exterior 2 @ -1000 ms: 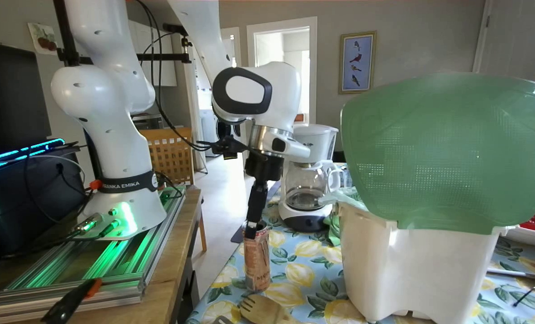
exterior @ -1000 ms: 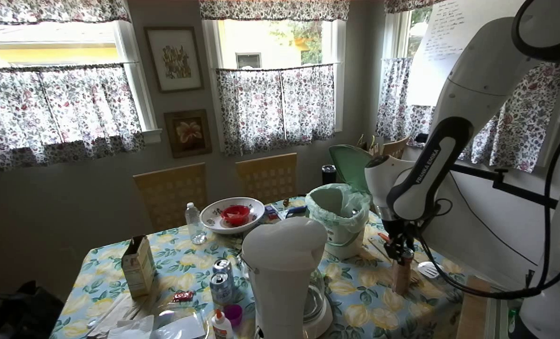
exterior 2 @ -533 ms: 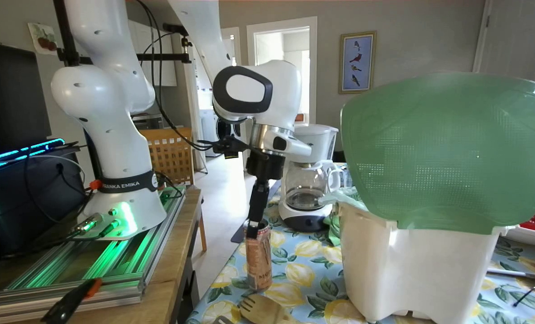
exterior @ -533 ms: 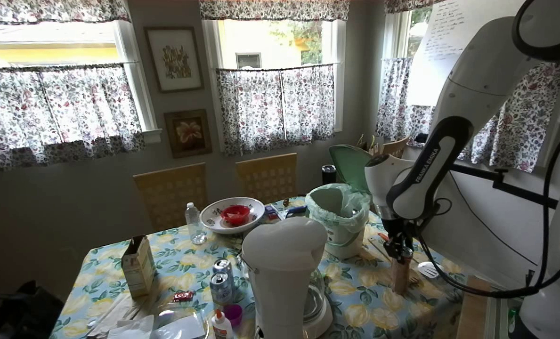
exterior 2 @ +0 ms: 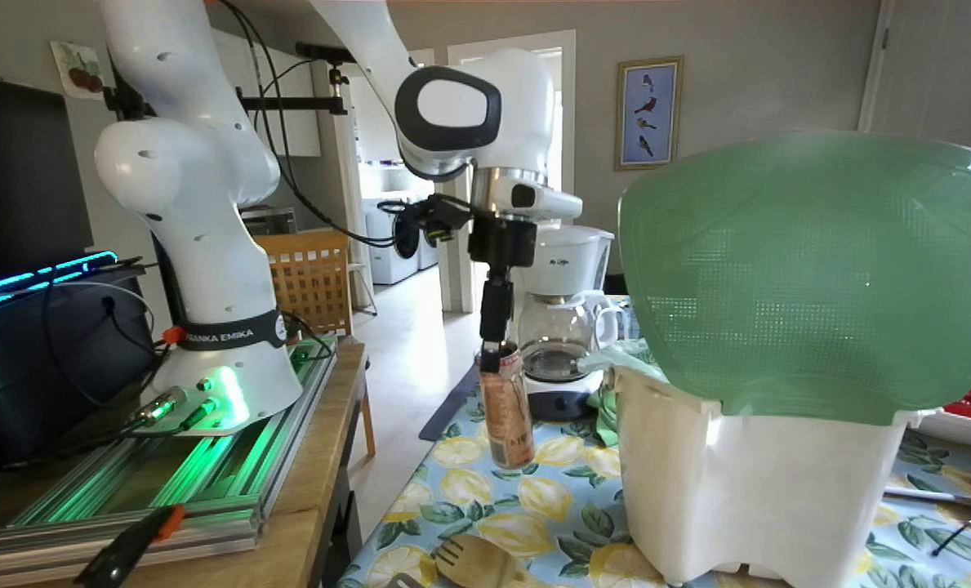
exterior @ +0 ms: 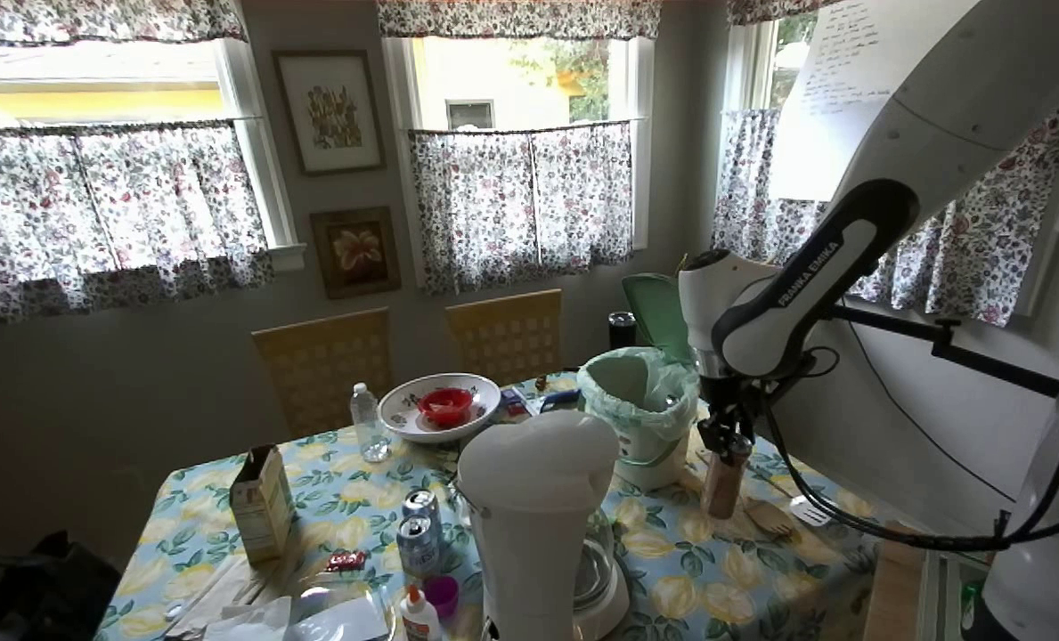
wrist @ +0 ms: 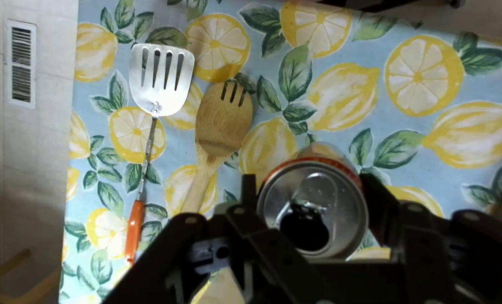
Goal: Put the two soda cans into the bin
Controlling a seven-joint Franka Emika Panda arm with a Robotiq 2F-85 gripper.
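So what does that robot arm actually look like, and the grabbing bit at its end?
The arm is smooth white with thick rounded sections, black trim lettered "FRANKA EMIKA" and a green light glowing at its base. Black cables run alongside it. Past a silvery metal ring, the gripper is black, with two slim fingers.

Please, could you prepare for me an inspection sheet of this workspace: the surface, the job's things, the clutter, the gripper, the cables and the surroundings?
Surface: lemon-print tablecloth, cluttered.
Job's things: orange can held tilted, apparently off the tablecloth; two silver-blue cans stand near the coffee maker; bin has a green liner, lid open.
Clutter: coffee maker, clear bottle, red bowl in white dish, metal turner, wooden fork.
Gripper: closed on the orange can's top end.
Cables: black, looping loosely beside the arm.
Surroundings: wooden chairs, floral curtains, framed pictures.
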